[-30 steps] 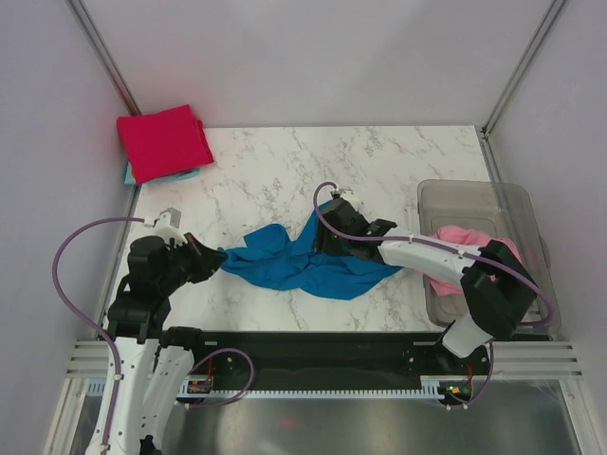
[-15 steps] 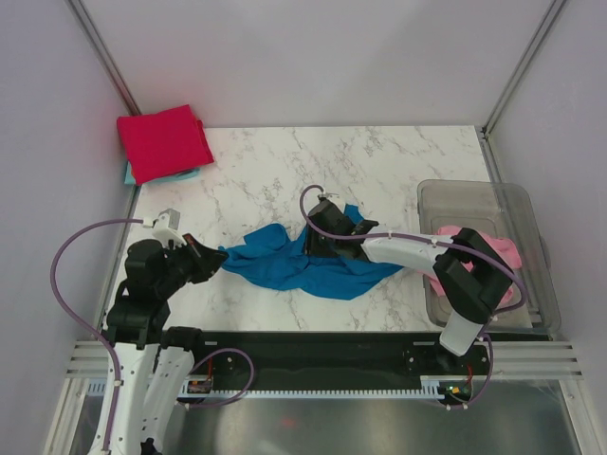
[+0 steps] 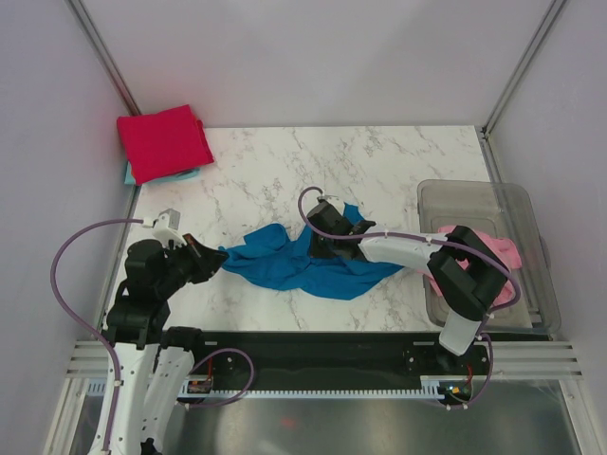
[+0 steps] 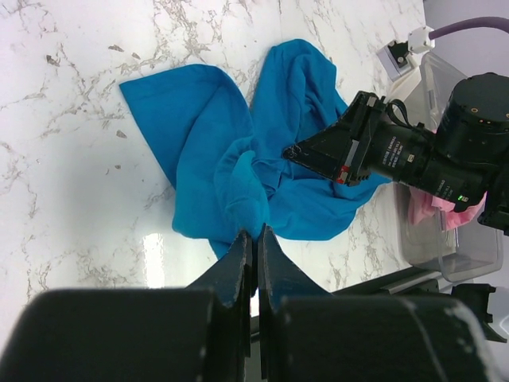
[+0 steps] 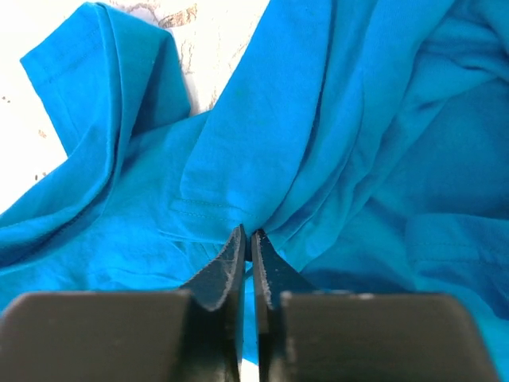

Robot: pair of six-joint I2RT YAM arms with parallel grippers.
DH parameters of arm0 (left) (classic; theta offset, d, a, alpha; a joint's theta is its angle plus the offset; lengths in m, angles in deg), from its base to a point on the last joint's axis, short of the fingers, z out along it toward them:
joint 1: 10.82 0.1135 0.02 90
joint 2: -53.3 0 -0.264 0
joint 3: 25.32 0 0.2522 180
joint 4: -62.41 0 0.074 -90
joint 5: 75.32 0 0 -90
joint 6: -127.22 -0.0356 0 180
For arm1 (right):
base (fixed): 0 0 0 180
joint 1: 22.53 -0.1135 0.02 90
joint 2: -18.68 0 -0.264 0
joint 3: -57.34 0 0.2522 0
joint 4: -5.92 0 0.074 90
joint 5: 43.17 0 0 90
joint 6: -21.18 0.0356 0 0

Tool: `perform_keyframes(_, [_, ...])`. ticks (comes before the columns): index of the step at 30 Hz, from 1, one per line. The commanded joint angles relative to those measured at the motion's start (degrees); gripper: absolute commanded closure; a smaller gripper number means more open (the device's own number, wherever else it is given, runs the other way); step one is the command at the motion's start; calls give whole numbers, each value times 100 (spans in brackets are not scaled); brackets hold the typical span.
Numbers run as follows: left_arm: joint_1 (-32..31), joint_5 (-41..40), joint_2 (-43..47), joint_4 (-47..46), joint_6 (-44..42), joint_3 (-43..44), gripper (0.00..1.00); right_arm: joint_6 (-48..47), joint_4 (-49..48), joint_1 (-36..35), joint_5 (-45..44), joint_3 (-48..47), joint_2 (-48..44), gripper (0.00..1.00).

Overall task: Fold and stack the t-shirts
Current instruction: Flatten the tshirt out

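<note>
The bright blue t-shirt (image 3: 285,267) lies crumpled on the marble table, mid-front. My left gripper (image 3: 216,258) is shut on its left edge, and the cloth is pinched at the tips (image 4: 255,232). Over the shirt's upper middle, my right gripper (image 3: 316,248) is shut on a fold beside a stitched hem (image 5: 248,235). The red t-shirt (image 3: 163,142) sits folded at the far left corner, on top of the pale teal t-shirt (image 3: 182,175), of which only an edge shows. The pink t-shirt (image 3: 505,252) lies bunched in the tub.
A clear plastic tub (image 3: 472,193) stands at the table's right edge, beside the right arm. Grey walls and metal posts close in the table on the left, back and right. A black rail runs along the near edge.
The right gripper moved a little left over the blue shirt and closed from open onto a fold. The left gripper and its hold stayed as they were.
</note>
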Motion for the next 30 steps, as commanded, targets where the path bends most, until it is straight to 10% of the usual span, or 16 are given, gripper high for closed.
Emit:
perform_keyframes(1, [5,-100,5,-239,-75,-17,98,-22,74,0,-73,-308,-123,92])
perform_keyframes(12, [14,-417,-241,-133,-13,518,98,-532,1902,0,-811,-976,-2240,100])
perform_keyframes(30, [5,-2938,-900,535,-971,4718,98,-1506,2783,0,-2051,-2285,-5959,100])
